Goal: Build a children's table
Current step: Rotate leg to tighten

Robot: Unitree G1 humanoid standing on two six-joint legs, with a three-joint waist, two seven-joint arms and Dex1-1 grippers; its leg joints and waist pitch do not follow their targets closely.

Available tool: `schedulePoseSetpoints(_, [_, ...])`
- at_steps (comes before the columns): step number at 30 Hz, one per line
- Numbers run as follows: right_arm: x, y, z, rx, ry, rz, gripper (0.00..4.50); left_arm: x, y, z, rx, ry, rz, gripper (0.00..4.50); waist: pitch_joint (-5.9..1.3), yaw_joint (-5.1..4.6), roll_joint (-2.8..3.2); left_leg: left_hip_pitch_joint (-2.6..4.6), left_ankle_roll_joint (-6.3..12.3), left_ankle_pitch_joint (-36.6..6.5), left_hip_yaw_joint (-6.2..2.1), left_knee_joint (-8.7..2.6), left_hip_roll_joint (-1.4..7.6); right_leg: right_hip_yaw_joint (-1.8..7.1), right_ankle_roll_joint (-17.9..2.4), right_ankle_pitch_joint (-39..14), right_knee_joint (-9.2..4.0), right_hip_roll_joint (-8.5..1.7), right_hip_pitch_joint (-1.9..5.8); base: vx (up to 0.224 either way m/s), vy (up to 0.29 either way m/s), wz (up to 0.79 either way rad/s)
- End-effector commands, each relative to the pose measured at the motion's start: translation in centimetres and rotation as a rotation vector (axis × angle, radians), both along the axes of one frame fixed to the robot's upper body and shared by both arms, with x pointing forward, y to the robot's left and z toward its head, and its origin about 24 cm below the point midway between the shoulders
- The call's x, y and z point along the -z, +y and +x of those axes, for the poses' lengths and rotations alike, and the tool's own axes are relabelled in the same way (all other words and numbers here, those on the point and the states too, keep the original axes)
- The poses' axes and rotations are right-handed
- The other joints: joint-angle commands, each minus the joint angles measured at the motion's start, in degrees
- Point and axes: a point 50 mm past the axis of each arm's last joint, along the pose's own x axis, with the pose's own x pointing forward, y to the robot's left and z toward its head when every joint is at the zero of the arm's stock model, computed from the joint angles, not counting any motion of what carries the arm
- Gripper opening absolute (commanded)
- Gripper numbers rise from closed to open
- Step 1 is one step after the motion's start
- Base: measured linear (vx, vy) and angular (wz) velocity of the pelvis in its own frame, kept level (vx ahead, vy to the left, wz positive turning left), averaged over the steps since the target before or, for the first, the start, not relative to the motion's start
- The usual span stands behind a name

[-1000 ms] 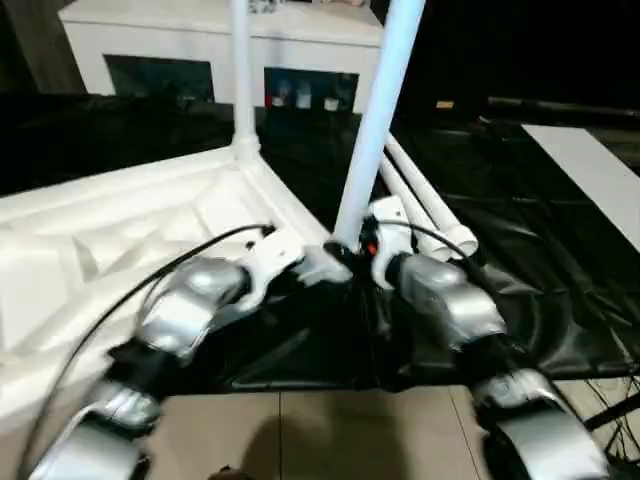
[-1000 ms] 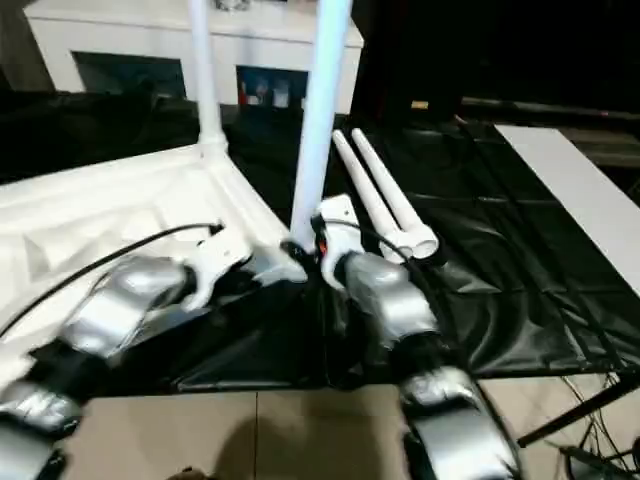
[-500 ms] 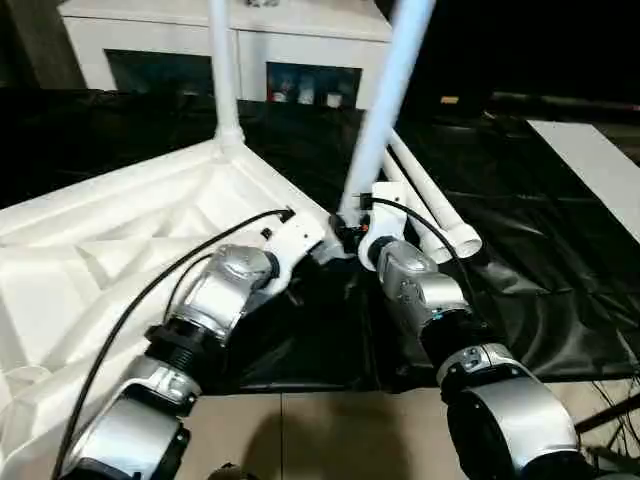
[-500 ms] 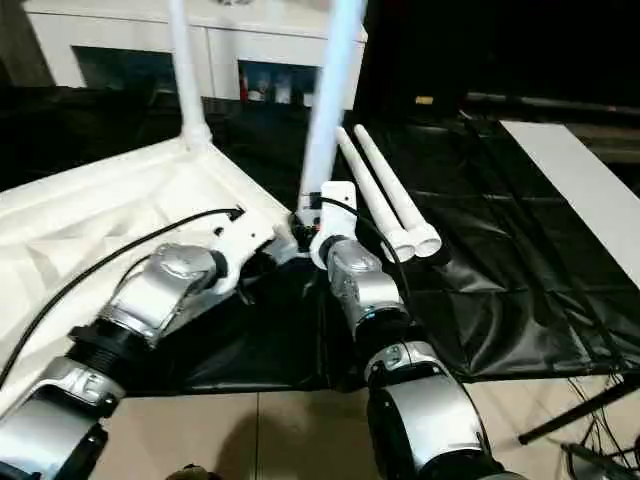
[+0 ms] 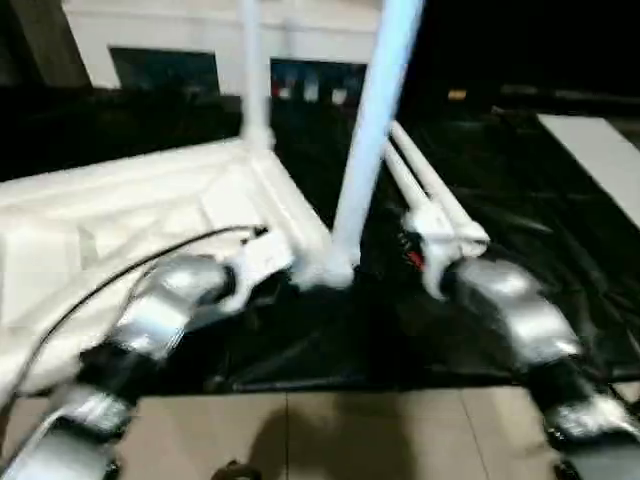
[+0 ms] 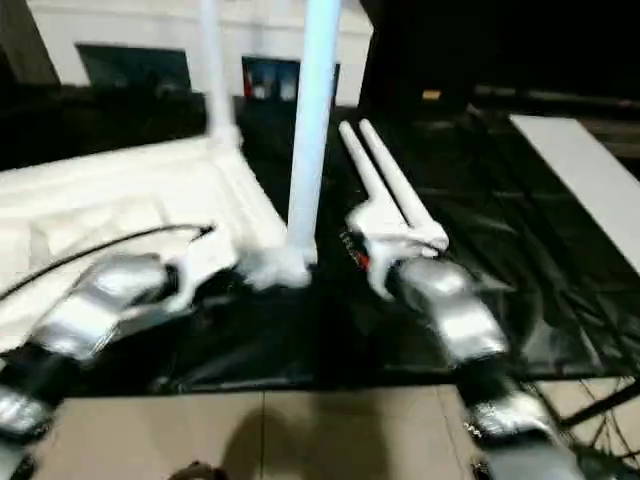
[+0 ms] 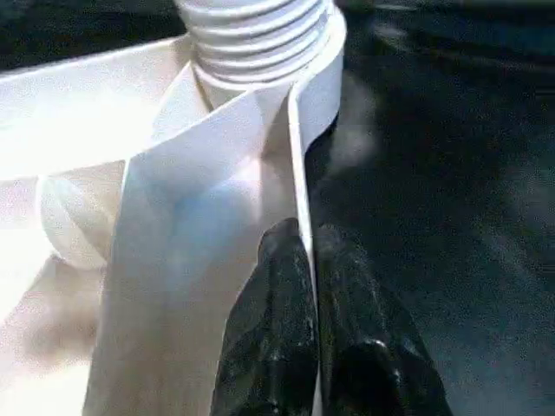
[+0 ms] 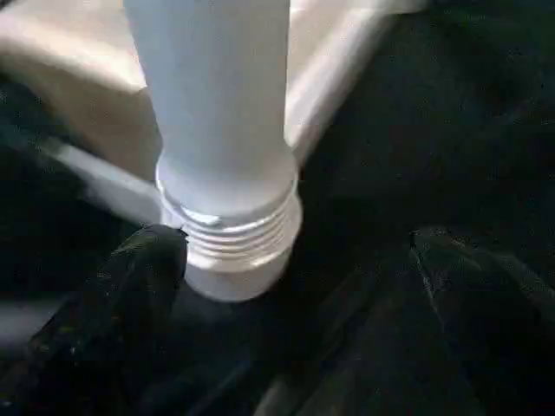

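The children's table top (image 5: 120, 215) lies upside down on a black sheet, ribbed side up. One white leg (image 5: 250, 80) stands in its far corner socket. A second leg (image 5: 365, 150) stands in the near corner socket (image 5: 325, 272), and its threaded base (image 8: 230, 234) shows above the socket. My left gripper (image 7: 299, 238) is shut on the thin rim wall (image 7: 299, 139) of the top, just beside that socket. My right gripper (image 8: 299, 260) is open, its fingers (image 8: 139, 286) wide apart on either side of the leg's base and a little back from it. Two loose legs (image 5: 430, 190) lie side by side on the sheet.
A white cabinet (image 5: 150, 30) with glass doors stands behind the table top. A white board (image 5: 600, 150) lies at the far right on the black sheet (image 5: 520, 200). Tiled floor (image 5: 330, 430) runs along the near edge, under my forearms.
My right gripper has opened off the near leg and drawn back to the right. The leg stays upright in its socket. The left gripper keeps its hold; the camera has shifted.
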Motion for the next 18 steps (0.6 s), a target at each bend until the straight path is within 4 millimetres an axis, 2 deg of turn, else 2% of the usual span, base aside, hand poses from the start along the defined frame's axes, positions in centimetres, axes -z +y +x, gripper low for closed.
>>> schedulePoseSetpoints(1, [-1.1, 0.8, -0.6, -0.117, -0.018, 0.02, 4.44, 0.6, -1.2, -1.1, 0.102, 0.067, -0.015, 0.0, -3.53, -0.05, 0.75, 1.8, 0.06, -13.39, -0.77, -3.88, 2.65, 2.88, -12.57, 0.26, -4.57, -4.62, 2.08, 0.0, 0.0, 0.0])
schedulePoseSetpoints(3, [-0.9, 0.5, -1.1, -0.173, -0.019, -0.007, 4.44, 0.4, -1.0, -1.6, 0.134, 0.089, -0.026, 0.0, -3.42, -0.11, 0.85, 1.81, 0.07, -13.71, -0.83, -3.99, 2.7, 2.86, -12.64, -0.93, -4.59, -4.58, 1.92, 0.0, 0.0, 0.0])
schedulePoseSetpoints(5, [-0.8, 0.6, -1.3, -0.195, -0.012, -0.005, 4.44, 0.3, -0.9, -1.6, 0.137, 0.081, -0.028, 0.0, -3.37, -0.11, 0.58, 1.91, -0.08, -14.3, -0.77, -4.02, 2.77, 2.9, -12.94, -2.5, -4.75, -4.68, 1.81, 0.0, 0.0, 0.0])
schedulePoseSetpoints(8, [-0.7, 0.7, -1.6, -0.235, 0.011, -0.002, 4.44, 0.2, -0.6, -1.7, 0.14, 0.079, -0.023, 0.0, -3.38, -0.01, 0.56, 1.87, -0.16, -14.09, -0.82, -4.02, 2.67, 2.9, -12.72, -3.56, -4.74, -4.71, 1.86, 0.0, 0.0, 0.0])
schedulePoseSetpoints(12, [-0.1, 1.1, -0.9, -0.216, 0.0, -0.052, 4.44, 0.3, -0.2, -1.7, 0.132, 0.075, -0.007, 0.0, -3.52, -0.08, 0.39, 1.76, -0.01, -12.66, -0.76, -3.84, 2.58, 2.9, -12.93, -1.9, -4.54, -4.72, 1.88, 0.0, 0.0, 0.0])
schedulePoseSetpoints(15, [-0.1, 1.3, -0.7, -0.222, -0.003, -0.062, 4.44, 0.3, -0.2, -1.8, 0.13, 0.079, -0.006, 0.0, -3.56, -0.16, 0.5, 1.66, 0.16, -11.69, -0.76, -3.78, 2.5, 2.84, -13.21, -0.59, -4.39, -4.62, 2.0, 0.0, 0.0, 0.0])
schedulePoseSetpoints(16, [-0.1, 1.4, -0.6, -0.215, -0.008, -0.056, 4.17, 0.3, -0.2, -1.8, 0.129, 0.078, -0.005, 0.0, -3.59, -0.22, 0.45, 1.65, 0.29, -11.67, -0.74, -3.72, 2.49, 2.85, -13.27, -0.33, -4.34, -4.64, 2.01, 0.0, 0.0, 0.0])
schedulePoseSetpoints(17, [-0.3, 1.6, -0.4, -0.209, -0.007, -0.027, 4.09, 0.3, -0.1, -1.8, 0.127, 0.078, -0.006, 0.0, -3.61, -0.22, 0.26, 1.71, 0.58, -11.46, -0.72, -3.69, 2.48, 2.83, -13.34, -0.44, -4.3, -4.66, 2.0, 0.0, 0.0, 0.0])
schedulePoseSetpoints(18, [-0.4, 1.7, -0.3, -0.206, -0.01, -0.021, 4.09, 0.3, -0.1, -1.8, 0.126, 0.078, -0.006, 0.0, -3.58, -0.28, 0.35, 1.69, 0.64, -11.54, -0.74, -3.73, 2.49, 2.83, -13.38, -0.73, -4.34, -4.67, 1.97, 0.0, 0.0, 0.0])
